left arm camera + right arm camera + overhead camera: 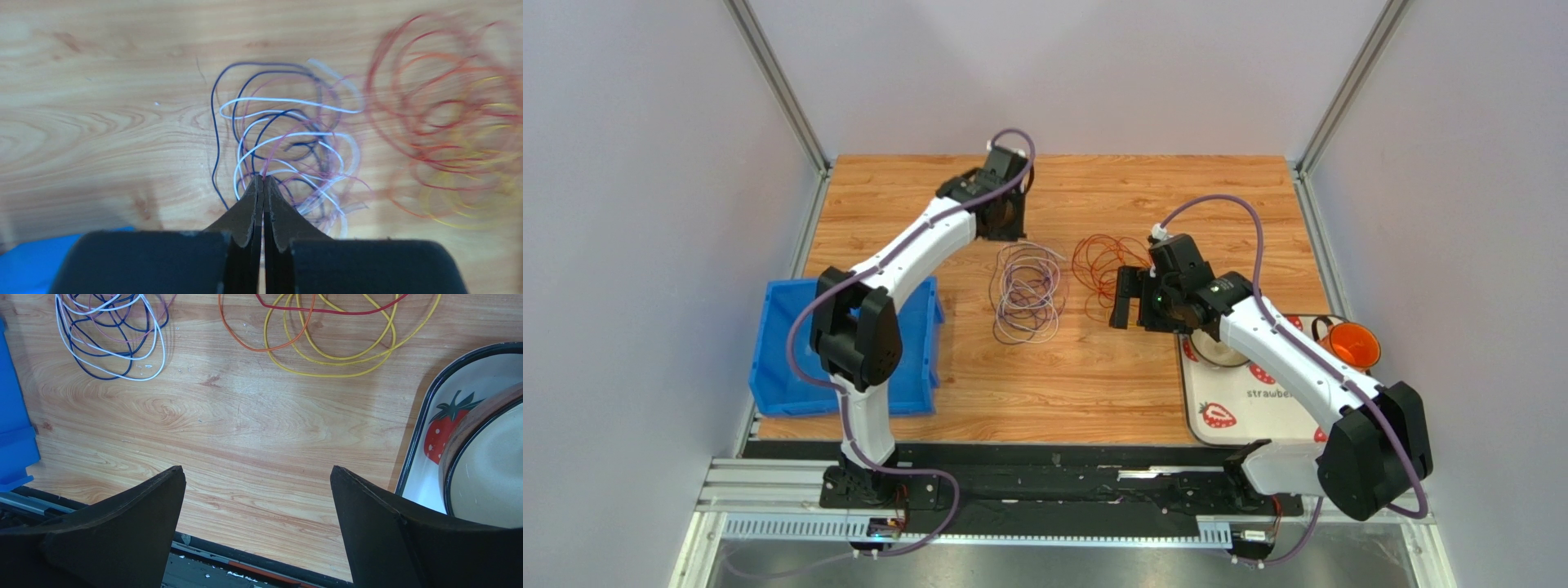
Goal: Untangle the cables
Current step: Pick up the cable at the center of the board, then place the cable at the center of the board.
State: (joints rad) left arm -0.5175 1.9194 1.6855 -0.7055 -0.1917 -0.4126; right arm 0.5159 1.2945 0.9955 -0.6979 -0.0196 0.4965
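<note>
From overhead you see the cables (1026, 292) as two heaps side by side in the middle of the surface (1075, 398), but you cannot read single strands there. Your left wrist view sorts the colours: the purple, white and dark heap (288, 141) lies straight ahead, and the red-orange and yellow heap (448, 135) shows blurred close beside it. In that view your left end effector (263, 182) is clenched, its tips pressed together at the edge of the first heap. Strands run right up to them, yet you cannot tell whether one is pinched. Your right wrist view shows your right end effector (256, 471) released, spread wide over bare wood with nothing between its fingers. You have one blue bin (787, 368) at the left edge, one strawberry tray (1247, 410) at the right near corner and one orange cup (1355, 346) by it. Bare wood lies between the heaps and the near edge
</note>
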